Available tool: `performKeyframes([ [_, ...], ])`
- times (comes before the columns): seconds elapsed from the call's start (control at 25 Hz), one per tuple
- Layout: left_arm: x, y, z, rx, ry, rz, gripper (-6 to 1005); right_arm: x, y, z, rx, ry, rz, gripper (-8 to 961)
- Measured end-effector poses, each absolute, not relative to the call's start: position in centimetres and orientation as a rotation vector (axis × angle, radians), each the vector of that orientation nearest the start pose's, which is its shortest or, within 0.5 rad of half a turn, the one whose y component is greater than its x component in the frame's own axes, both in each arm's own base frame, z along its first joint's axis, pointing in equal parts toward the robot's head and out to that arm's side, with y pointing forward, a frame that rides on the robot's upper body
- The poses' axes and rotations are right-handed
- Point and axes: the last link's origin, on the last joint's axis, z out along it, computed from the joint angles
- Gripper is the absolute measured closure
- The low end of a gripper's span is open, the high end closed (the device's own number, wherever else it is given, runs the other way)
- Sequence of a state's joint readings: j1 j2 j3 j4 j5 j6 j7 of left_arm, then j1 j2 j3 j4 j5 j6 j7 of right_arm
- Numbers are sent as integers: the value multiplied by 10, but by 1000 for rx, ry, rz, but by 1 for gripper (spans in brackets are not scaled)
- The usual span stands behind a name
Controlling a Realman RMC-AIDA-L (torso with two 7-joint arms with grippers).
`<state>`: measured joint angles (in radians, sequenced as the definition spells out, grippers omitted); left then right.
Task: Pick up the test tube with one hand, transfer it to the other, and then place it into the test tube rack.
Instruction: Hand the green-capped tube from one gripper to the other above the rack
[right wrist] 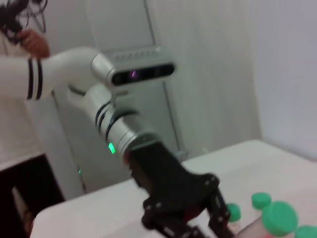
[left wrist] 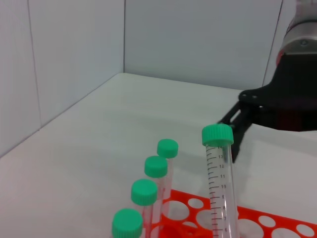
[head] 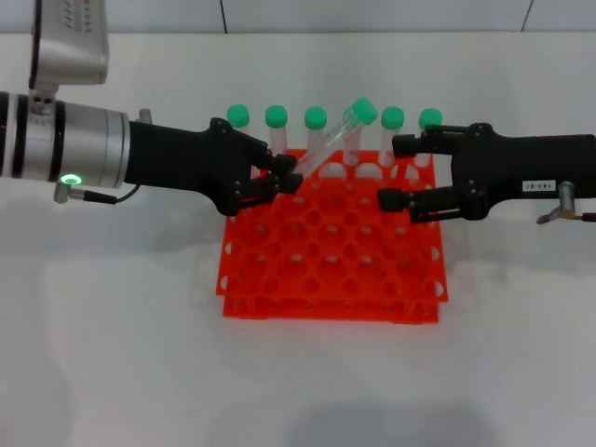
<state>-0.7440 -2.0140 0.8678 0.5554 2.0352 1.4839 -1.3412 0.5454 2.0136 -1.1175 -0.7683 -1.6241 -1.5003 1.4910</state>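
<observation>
Left gripper clamps the tilted test tube by its lower end above the orange rack, while the right gripper waits just beside it, jaws spread wide.

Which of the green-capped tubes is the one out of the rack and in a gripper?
The tilted test tube, gripped at its lower end by the left gripper; the other tubes stand upright along the rack's far row.

One orange rack, seven green-capped tubes in view, and two black pincers
</observation>
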Motion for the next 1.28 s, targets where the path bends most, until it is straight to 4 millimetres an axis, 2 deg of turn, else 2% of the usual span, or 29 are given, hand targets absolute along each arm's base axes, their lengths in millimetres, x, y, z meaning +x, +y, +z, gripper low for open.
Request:
performKeyframes([
  [0.28, -211, 371, -20, -2954, -297, -479, 809, 208, 348, -5, -2731, 483, 990, 84],
  [0.72, -209, 371, -21, -2955, -293, -485, 809, 216, 350, -16, -2601, 517, 1074, 104],
  [1.28, -209, 371, -22, -2953, -294, -485, 809, 215, 348, -29, -2521, 486, 1146, 161],
])
